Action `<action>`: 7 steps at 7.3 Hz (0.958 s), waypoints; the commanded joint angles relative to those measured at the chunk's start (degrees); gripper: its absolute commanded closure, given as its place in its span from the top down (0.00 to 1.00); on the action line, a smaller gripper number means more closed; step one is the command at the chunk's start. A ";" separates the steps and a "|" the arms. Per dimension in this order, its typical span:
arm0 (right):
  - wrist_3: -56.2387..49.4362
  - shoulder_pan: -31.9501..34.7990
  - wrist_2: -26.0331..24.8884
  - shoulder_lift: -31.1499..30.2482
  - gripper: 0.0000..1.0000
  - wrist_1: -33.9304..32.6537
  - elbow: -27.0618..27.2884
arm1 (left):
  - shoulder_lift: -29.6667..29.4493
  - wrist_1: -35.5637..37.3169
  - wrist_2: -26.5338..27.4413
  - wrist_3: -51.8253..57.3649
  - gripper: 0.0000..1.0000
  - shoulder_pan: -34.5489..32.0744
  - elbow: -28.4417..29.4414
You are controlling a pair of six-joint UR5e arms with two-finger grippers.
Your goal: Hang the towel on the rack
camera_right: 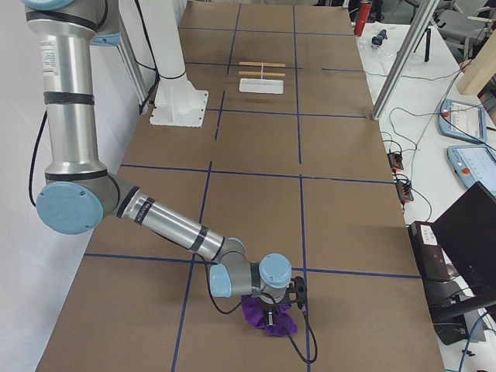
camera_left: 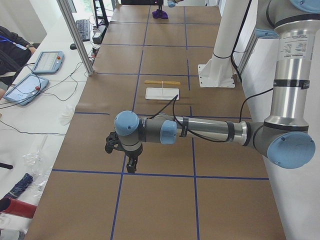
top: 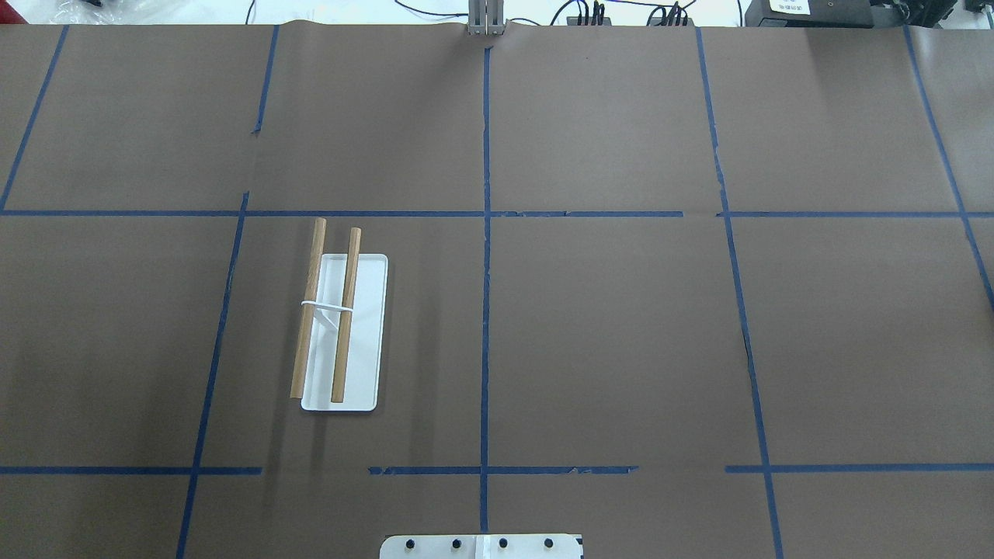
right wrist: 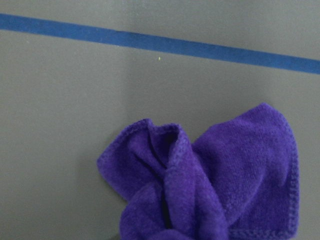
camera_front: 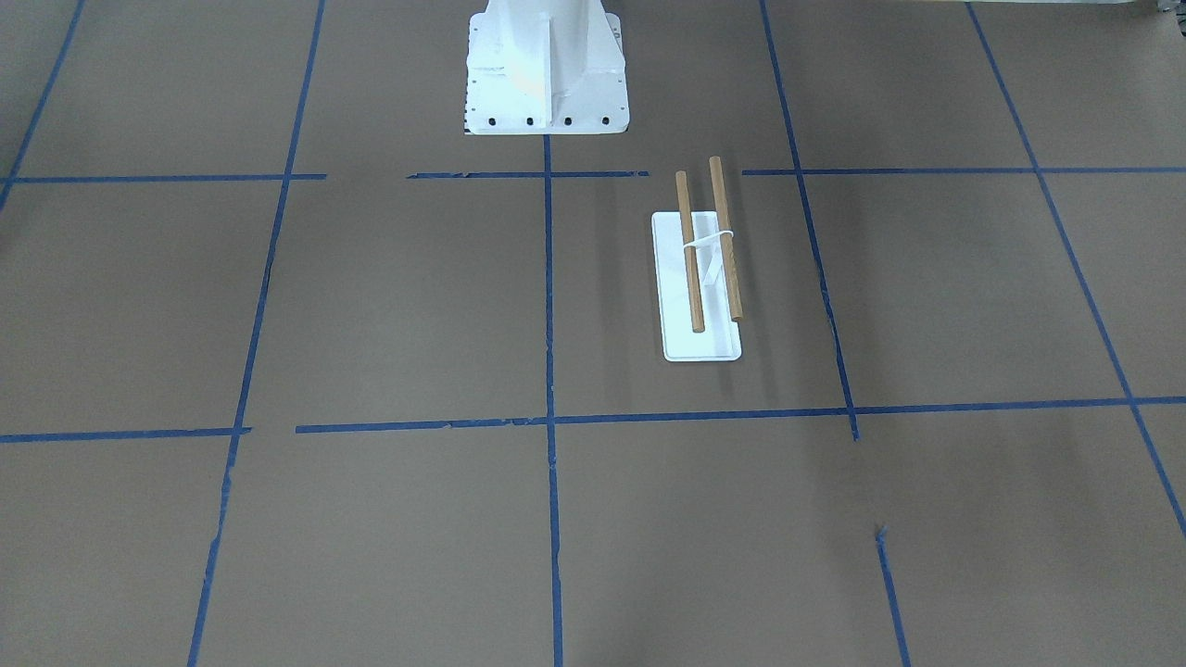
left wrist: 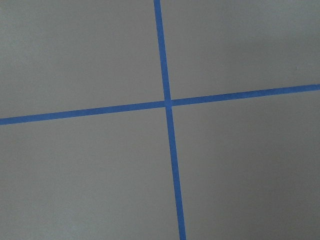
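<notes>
The purple towel (camera_right: 270,319) lies crumpled on the brown table near its right end. It fills the lower part of the right wrist view (right wrist: 210,180), and no fingers show there. My right gripper (camera_right: 271,312) is right over the towel and touching it; it is partly open; I cannot tell whether it is closing. The rack (top: 334,310), two wooden rods over a white base, stands bare left of the centre line (camera_front: 709,245). My left gripper (camera_left: 131,162) hangs over bare table far from the rack; it is open. The left wrist view shows only tape lines.
The white robot pedestal (camera_front: 547,74) stands at the table's robot-side edge. Blue tape lines (top: 485,310) divide the brown table cover into squares. Tablets (camera_left: 47,61) and cables lie on a side bench past the operators' edge, beside a metal post (camera_left: 75,35).
</notes>
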 commanded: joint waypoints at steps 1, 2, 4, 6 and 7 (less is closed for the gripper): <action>-0.47 0.29 1.41 -0.59 0.00 -0.11 4.77 | 0.08 0.07 0.00 -0.11 1.00 0.00 -1.13; -0.47 3.16 3.60 -0.33 0.00 -0.55 7.42 | 0.08 -0.01 0.00 -0.11 1.00 0.00 -1.21; -0.47 7.83 4.95 -0.50 0.00 -0.73 18.11 | -0.01 -0.01 0.18 -0.03 1.00 -0.09 -2.35; 0.23 4.02 -4.66 0.02 0.00 -1.69 31.20 | -1.15 -0.10 0.27 -0.03 1.00 0.00 -4.10; 0.84 -0.54 -8.03 2.20 0.00 -2.91 34.05 | -2.46 -0.62 0.27 0.15 1.00 0.08 -5.07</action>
